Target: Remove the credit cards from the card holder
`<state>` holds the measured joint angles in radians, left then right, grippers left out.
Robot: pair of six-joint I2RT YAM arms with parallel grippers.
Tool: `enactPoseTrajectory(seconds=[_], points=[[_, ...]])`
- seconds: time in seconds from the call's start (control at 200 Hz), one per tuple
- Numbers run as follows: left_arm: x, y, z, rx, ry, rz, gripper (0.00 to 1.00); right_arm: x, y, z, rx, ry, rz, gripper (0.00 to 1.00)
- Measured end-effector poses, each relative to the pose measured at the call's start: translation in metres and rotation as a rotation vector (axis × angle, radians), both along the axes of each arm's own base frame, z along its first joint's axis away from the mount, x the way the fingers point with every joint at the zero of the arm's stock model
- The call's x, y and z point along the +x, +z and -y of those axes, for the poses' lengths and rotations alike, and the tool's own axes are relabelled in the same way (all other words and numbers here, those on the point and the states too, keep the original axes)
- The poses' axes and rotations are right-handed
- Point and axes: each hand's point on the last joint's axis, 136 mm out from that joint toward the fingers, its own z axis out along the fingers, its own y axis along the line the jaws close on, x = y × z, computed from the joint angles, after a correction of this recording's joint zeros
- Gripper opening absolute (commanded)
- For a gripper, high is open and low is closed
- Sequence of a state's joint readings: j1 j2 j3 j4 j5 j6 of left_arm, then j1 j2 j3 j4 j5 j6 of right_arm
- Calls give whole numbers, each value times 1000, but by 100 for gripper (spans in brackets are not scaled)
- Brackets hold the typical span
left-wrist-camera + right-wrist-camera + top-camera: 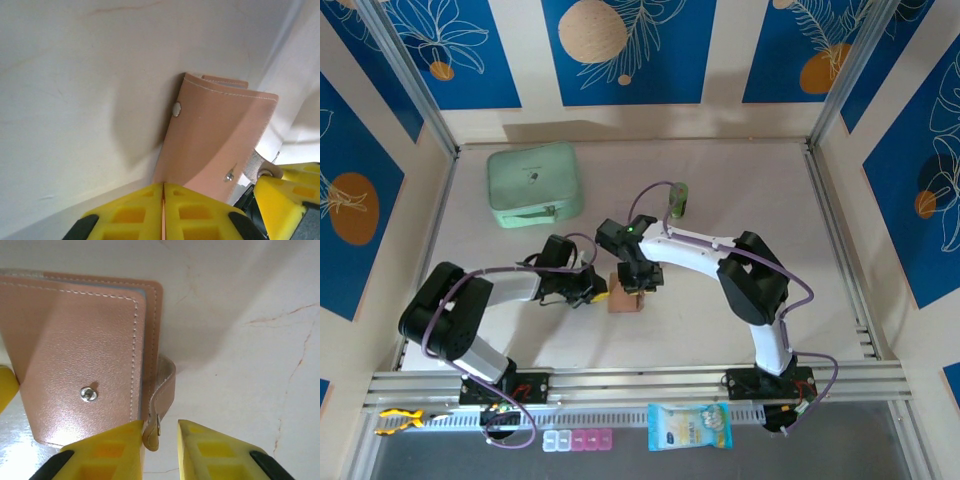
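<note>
- Two sets of fingers meet at the card holder [625, 301], one from each side. It is over the bench [770, 200] and seems to have its cover facing up. I cannot tell if it touches the surface.
- Left fingers [125, 217] are clenched together on the lower edge of the card holder's tan cover. I judge this grip is there to keep the holder from sliding while the other arm works on it.
- Right fingers [107, 450] are released. The closing strap [159, 400] hangs between them, against one finger and with a gap to the other, so nothing is pinched yet.
- On the cover just beside this strap sits the metal snap stud [88, 394]. The strap is not pressed on it, so the holder looks unfastened but folded.
- Credit cards, by my judgement, are inside between the covers, so the step in hand is to open the holder.
- Well apart from the card holder, far and to the left, lies the mint-green zip case [534, 184]. It plays no part here.
</note>
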<state>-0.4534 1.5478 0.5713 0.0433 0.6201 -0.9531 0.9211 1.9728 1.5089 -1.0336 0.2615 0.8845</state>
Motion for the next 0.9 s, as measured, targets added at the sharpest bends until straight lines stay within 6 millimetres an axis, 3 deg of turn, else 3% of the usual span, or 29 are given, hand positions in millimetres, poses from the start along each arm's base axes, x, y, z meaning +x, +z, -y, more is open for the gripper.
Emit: enactPoseTrajectory(seconds=[0.385, 0.705, 0.9], points=[[15, 19, 0, 35, 18, 27, 17, 9, -18, 7, 46, -39, -16, 24], [17, 18, -4, 64, 36, 31, 18, 10, -37, 10, 112, -61, -48, 21], [21, 23, -5, 68, 47, 56, 18, 10, -37, 10, 165, -75, -52, 18]])
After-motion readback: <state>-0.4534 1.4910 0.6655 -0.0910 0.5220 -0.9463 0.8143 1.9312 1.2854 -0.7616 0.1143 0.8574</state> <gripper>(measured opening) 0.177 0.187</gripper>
